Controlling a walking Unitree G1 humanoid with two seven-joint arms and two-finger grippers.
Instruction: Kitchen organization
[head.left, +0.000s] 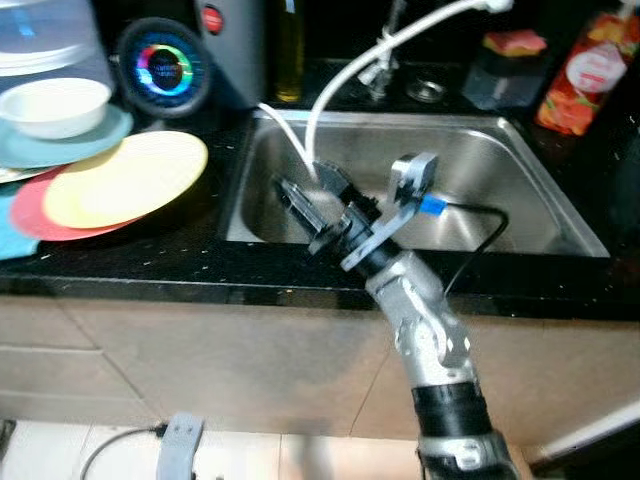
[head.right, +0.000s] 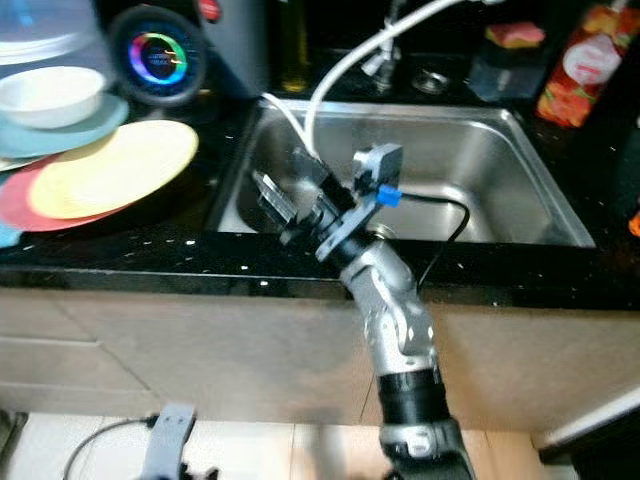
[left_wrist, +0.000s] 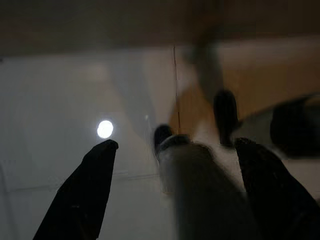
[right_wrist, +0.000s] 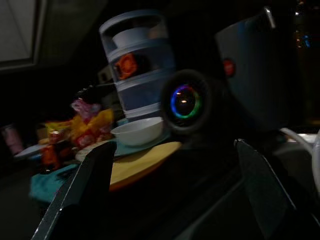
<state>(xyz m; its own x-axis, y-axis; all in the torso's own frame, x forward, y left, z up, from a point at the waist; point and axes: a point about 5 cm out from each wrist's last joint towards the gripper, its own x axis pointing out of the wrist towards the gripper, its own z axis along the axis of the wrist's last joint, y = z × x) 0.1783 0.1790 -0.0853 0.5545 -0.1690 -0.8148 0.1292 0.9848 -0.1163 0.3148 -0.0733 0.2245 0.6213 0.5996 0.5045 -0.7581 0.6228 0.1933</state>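
Yellow plate (head.left: 125, 178) lies on the black tabletop (head.left: 150, 262), off to the left of my right gripper (head.left: 308, 200), which hovers released and empty over the steel sink (head.left: 480, 170), fingers aimed that way. My right arm is nearer; my left gripper (left_wrist: 172, 150) hangs released above the floor.

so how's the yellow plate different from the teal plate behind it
The yellow plate lies bare on top of a red plate, nearer the sink. The teal plate carries a white bowl and sits farther back. Both are round, on the black counter.
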